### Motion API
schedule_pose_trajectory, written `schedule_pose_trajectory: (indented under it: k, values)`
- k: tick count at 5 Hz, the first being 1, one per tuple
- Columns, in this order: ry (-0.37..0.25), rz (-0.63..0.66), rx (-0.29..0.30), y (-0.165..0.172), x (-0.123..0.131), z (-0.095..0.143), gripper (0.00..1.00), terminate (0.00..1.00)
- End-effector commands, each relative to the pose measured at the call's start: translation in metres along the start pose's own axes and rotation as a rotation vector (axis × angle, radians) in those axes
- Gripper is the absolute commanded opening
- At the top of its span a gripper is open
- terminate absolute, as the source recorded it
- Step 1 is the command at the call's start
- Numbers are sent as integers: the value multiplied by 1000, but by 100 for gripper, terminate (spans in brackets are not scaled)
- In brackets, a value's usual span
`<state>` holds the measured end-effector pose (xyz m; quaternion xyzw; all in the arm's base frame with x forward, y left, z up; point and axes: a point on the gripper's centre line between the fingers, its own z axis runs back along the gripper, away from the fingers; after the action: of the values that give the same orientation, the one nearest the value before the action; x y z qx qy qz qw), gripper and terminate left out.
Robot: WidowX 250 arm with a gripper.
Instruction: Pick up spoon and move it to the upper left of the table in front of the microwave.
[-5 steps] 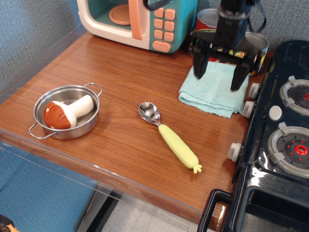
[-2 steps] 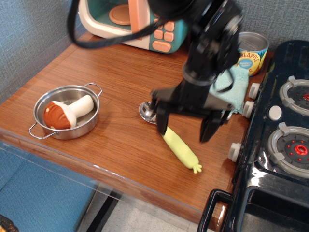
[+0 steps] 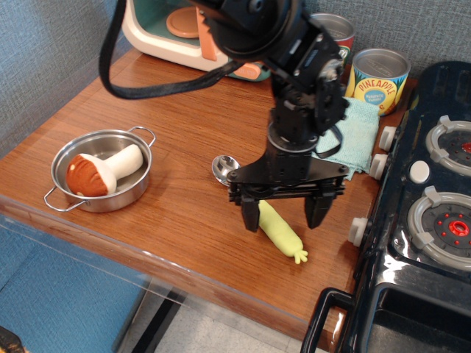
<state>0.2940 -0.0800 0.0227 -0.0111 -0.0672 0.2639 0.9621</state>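
The spoon (image 3: 280,232) lies on the brown table (image 3: 176,125) near its front right, metal bowl (image 3: 222,168) to the upper left, yellow-green handle pointing to the lower right. My gripper (image 3: 283,215) hangs over the handle with its jaws open, one finger (image 3: 249,217) on the left side and one (image 3: 317,210) on the right. The fingertips are low, close to the tabletop, and hold nothing. The arm hides the middle of the spoon. The microwave (image 3: 184,29) stands at the back left, partly hidden by the arm.
A steel pan (image 3: 101,170) with a toy mushroom (image 3: 99,170) sits at the front left. A teal cloth (image 3: 353,136) and two cans (image 3: 379,77) lie at the back right. A black toy stove (image 3: 423,213) borders the table's right side.
My gripper has come from over the teal cloth at the back right down and forward to straddle the spoon handle, lowering further in the last moment. The spoon has not moved.
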Motion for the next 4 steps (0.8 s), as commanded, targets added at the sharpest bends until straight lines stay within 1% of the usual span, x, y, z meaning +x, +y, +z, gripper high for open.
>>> schedule_pose_trajectory:
  k: [1,2,3,4]
  values:
    - [25,-4,17,-17,6,-9,100,0]
    - [14,-50,16,-19,8,-8,0,0]
    - [-46,-164,48,-18,14,27,0,0]
    - [-113,-286,2,-2,28,77,0,0]
